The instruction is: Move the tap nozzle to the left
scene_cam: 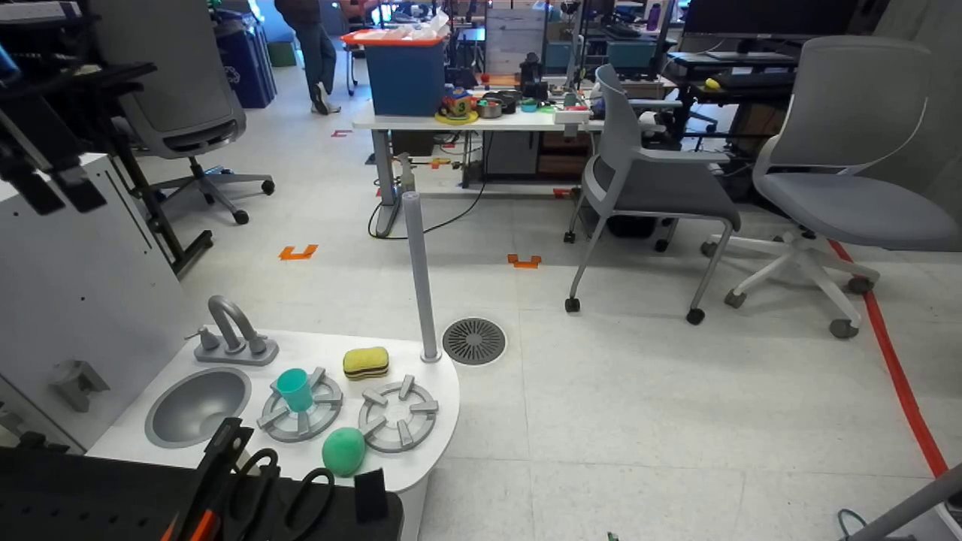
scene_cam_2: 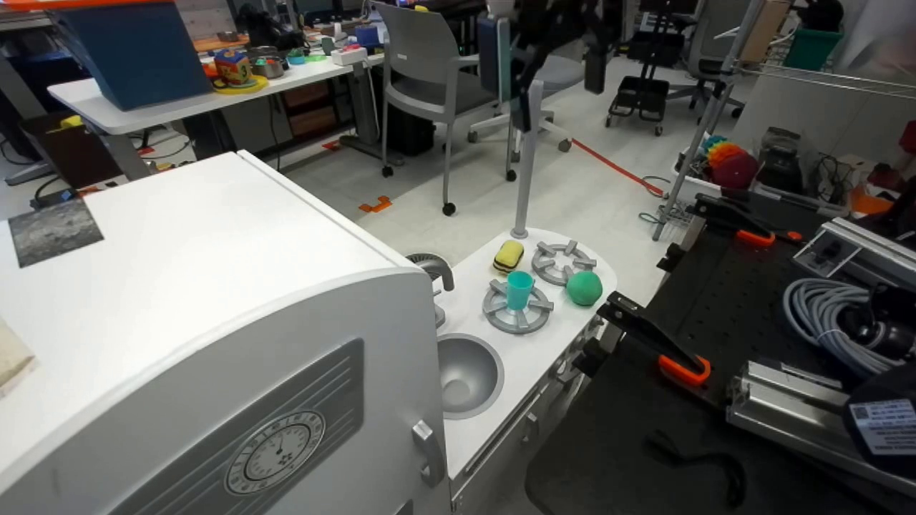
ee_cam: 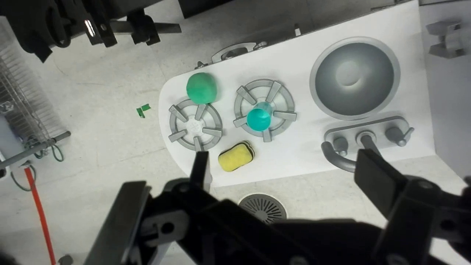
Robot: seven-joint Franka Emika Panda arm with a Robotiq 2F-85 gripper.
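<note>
The tap nozzle is a silvery-grey curved spout (scene_cam: 233, 317) on a base with two knob handles, behind the round basin. Its open end points toward the burners. In an exterior view the white cabinet hides most of the tap, with the spout (scene_cam_2: 438, 268) showing past its edge. In the wrist view the spout (ee_cam: 336, 159) curves left, and the right finger overlaps part of it. My gripper (ee_cam: 284, 162) is wide open and empty, high above the counter and apart from the tap. It also shows in both exterior views, at the top left (scene_cam: 68, 197) and top middle (scene_cam_2: 559, 100).
The basin (ee_cam: 318, 79), a teal cup (ee_cam: 259, 118) on a burner, a green ball (ee_cam: 201, 88) and a yellow sponge (ee_cam: 235, 157) are on the counter. A grey post (scene_cam: 419, 278) rises at its rear corner. The tall white cabinet (scene_cam_2: 179, 214) stands beside the sink.
</note>
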